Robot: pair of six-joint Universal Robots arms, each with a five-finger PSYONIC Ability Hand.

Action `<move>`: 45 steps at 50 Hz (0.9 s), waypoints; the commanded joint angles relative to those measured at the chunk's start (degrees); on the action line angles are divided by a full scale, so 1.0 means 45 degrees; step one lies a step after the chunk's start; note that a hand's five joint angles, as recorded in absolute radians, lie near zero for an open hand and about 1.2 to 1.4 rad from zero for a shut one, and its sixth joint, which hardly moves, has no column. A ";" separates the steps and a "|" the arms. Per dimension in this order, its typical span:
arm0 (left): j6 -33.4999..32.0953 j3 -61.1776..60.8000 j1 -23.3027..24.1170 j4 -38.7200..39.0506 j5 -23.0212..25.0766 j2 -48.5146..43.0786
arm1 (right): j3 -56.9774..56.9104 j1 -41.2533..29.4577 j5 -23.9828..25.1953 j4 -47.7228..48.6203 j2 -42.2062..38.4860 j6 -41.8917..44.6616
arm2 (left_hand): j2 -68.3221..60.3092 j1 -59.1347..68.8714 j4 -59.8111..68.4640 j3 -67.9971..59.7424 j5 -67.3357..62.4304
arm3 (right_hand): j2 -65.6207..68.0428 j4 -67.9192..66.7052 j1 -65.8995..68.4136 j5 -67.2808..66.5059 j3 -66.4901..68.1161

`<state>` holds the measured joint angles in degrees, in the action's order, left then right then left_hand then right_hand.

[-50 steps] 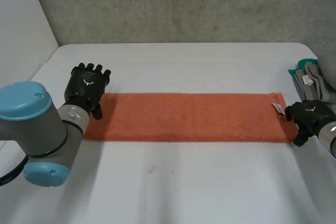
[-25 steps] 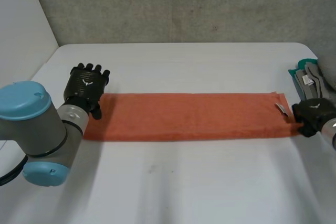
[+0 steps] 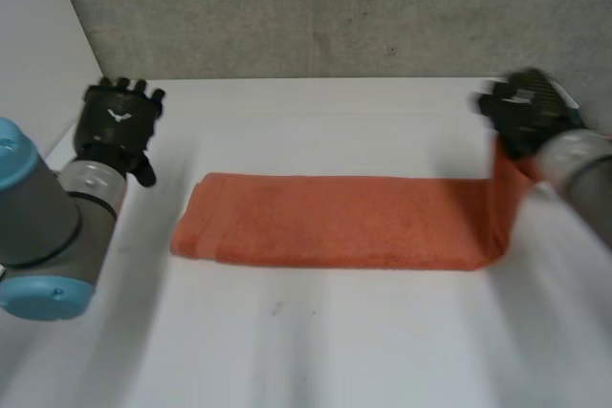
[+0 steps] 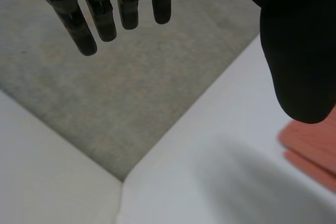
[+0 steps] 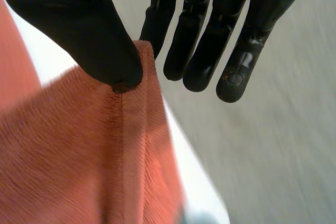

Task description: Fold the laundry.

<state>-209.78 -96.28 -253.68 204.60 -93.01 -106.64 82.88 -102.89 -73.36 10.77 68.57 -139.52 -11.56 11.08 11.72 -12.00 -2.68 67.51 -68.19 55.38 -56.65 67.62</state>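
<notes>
Now: right hand pinches the towel's end, left hand free

- Right hand (image 3: 528,119): clamped on the towel (image 3: 335,222). In the right wrist view its thumb (image 5: 79,30) presses the hemmed end edge of the cloth against the nearest finger. The other fingers (image 5: 210,40) reach out straight past the cloth and do not touch it.
- Right hand pose: up off the table (image 3: 316,351), over its far right part, back of the hand toward the head camera. The grey right arm (image 3: 583,169) comes in from the right side.
- Towel: orange, a long folded strip lying across the middle of the white table. Its left end lies flat. Its right end bends up off the surface and rises steeply to the right hand.
- Left hand (image 3: 117,126): fingers straight and a little spread, thumb out to the side, nothing in it. It hangs above the far left part of the table, apart from the towel and beyond its left end. In the left wrist view a corner of the towel shows just beside the thumb.
- Left arm (image 3: 43,226): grey joint with a light-blue cap at the near left.
- Backdrop: grey concrete wall (image 3: 316,7) behind the table.
</notes>
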 commanded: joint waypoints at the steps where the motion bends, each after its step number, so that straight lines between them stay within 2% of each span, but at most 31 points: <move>1: 0.0504 0.0028 -0.1029 0.0003 -0.0014 0.0651 | -0.3410 -0.4783 -0.0045 0.0184 -0.2634 -0.0188 | 0.0149 -0.0042 -0.0185 0.0248 0.0399 | 0.2776 -0.2624 0.5472 -0.2966 0.2750; 8: 0.1091 -0.0206 -0.1655 -0.0173 0.0122 0.0827 | -0.7608 -0.7268 0.0129 -0.0010 -0.6440 -0.0266 | 0.0149 -0.0042 -0.0185 0.0248 0.0399 | 0.2776 -0.2624 0.5472 -0.2966 0.2750; 15: 0.1091 -0.0597 -0.1616 -0.0310 0.0590 0.0671 | -1.0503 -0.8618 0.1378 -0.0947 -0.9198 -0.0324 | 0.0075 0.0032 -0.0110 0.0174 0.0325 | 0.2776 -0.2624 0.5472 -0.2966 0.2750; 17: 0.1091 -0.0617 -0.1538 -0.0329 0.0610 0.0651 | -1.0975 -0.8736 0.1360 -0.1240 -0.9650 -0.0325 | 0.0112 -0.0005 -0.0147 0.0211 0.0362 | 0.2776 -0.2624 0.5472 -0.2966 0.2750; 18: 0.1091 -0.0617 -0.1538 -0.0329 0.0610 0.0632 | -1.1170 -0.8756 0.1283 -0.1396 -0.9788 -0.0325 | 0.0112 -0.0005 -0.0147 0.0211 0.0362 | 0.2345 -0.2193 0.5041 -0.2535 0.2320; 19: 0.1091 -0.0617 -0.1518 -0.0329 0.0630 0.0612 | -1.1462 -0.8795 0.1185 -0.1765 -0.9944 -0.0325 | 0.0112 -0.0005 -0.0147 0.0211 0.0362 | -0.4024 0.4176 -0.1329 0.3835 -0.4050; 22: 0.1091 -0.0539 -0.1401 -0.0329 0.0630 0.0301 | -1.1583 -0.8796 0.1087 -0.2256 -0.9848 -0.0383 | 0.0112 -0.0005 -0.0147 0.0211 0.0362 | -1.2780 1.2931 -1.0084 1.2590 -1.2805; 24: 0.1091 -0.0383 -0.1109 -0.0349 0.0610 0.0105 | -1.1485 -0.8698 0.0698 -0.2745 -0.9380 -0.0617 | 0.0112 -0.0005 -0.0147 0.0211 0.0362 | -1.2780 1.2931 -1.0084 1.2590 -1.2805; 28: 0.1091 -0.0129 -0.0328 -0.0329 0.0688 0.0027 | -1.0940 -0.8445 -0.1310 -0.3682 -0.8248 -0.1961 | 0.0112 -0.0005 -0.0147 0.0211 0.0362 | -1.2780 1.2931 -1.0084 1.2590 -1.2805; 30: 0.1091 0.0066 0.0081 -0.0330 0.0805 -0.0090 | -1.0082 -0.7724 -0.2619 -0.4092 -0.7487 -0.3211 | 0.0075 0.0032 -0.0110 0.0174 0.0325 | -1.2780 1.2931 -1.0084 1.2590 -1.2805; 33: 0.1110 0.0242 0.0492 -0.0329 0.1039 -0.0266 | -0.8699 -0.6749 -0.3481 -0.4521 -0.6319 -0.4615 | 0.0074 0.0032 -0.0110 0.0173 0.0324 | -1.2780 1.2931 -1.0084 1.2590 -1.2805; 37: 0.1110 0.0477 0.1351 -0.0329 0.1430 -0.0812 | -0.6528 -0.6043 -0.3230 -0.4679 -0.5104 -0.5538 | 0.0074 0.0032 -0.0110 0.0173 0.0324 | -1.2780 1.2931 -1.0084 1.2590 -1.2805; 42: 0.1052 0.1236 0.2366 -0.0349 0.1450 -0.2293 | -0.4457 -0.4930 -0.3132 -0.4387 -0.4302 -0.5617 | 0.0037 0.0069 -0.0073 0.0136 0.0287 | -1.2780 1.2931 -1.0084 1.2590 -1.2805; 45: 0.0974 0.1783 0.2447 -0.0426 0.1392 -0.3133 | -0.3421 -0.4461 -0.3112 -0.3860 -0.4125 -0.5657 | -0.0112 0.0219 0.0076 -0.0013 0.0138 | -1.1793 1.1945 -0.9097 1.1603 -1.1818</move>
<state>-204.89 -92.18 -244.92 203.08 -86.52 -113.91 59.25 -126.86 -88.31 -9.65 47.98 -165.04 -11.56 11.07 11.72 -12.00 -2.68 12.75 -13.32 11.52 -3.40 12.32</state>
